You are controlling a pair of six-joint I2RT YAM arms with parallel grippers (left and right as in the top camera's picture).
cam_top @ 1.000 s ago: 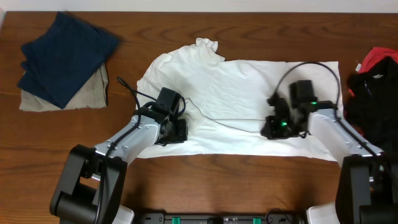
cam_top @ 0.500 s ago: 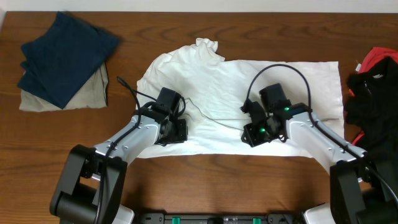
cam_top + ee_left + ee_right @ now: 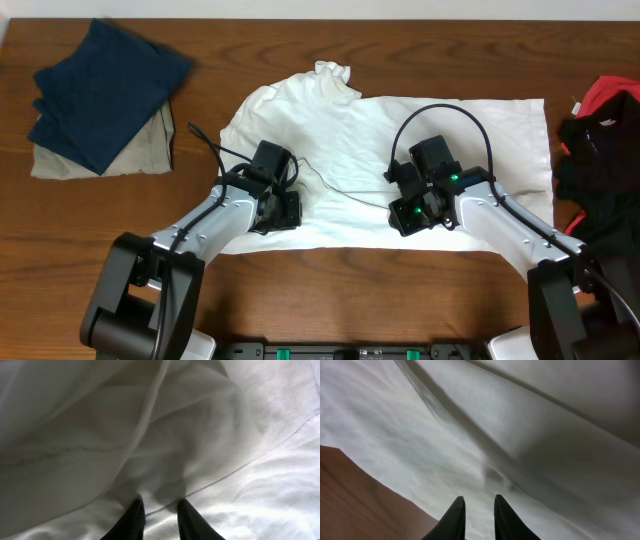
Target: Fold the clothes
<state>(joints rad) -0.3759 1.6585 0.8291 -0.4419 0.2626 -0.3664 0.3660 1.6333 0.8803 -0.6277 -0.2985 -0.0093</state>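
Shirt: white T-shirt [image 3: 400, 130] spread mid-surface [image 3: 350, 290], long axis left to right.
Left gripper [image 3: 159, 516]: jaws narrow, tips in a fold; cannot tell if cloth is pinched.
Right gripper [image 3: 476, 516]: jaws narrowly parted, holding nothing, over the near hem.
Relation: shirt extends away from both; right arm nearer mid-hem.

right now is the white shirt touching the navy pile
Apart. The overhead view shows a strip of bare table between the shirt and the navy pile.
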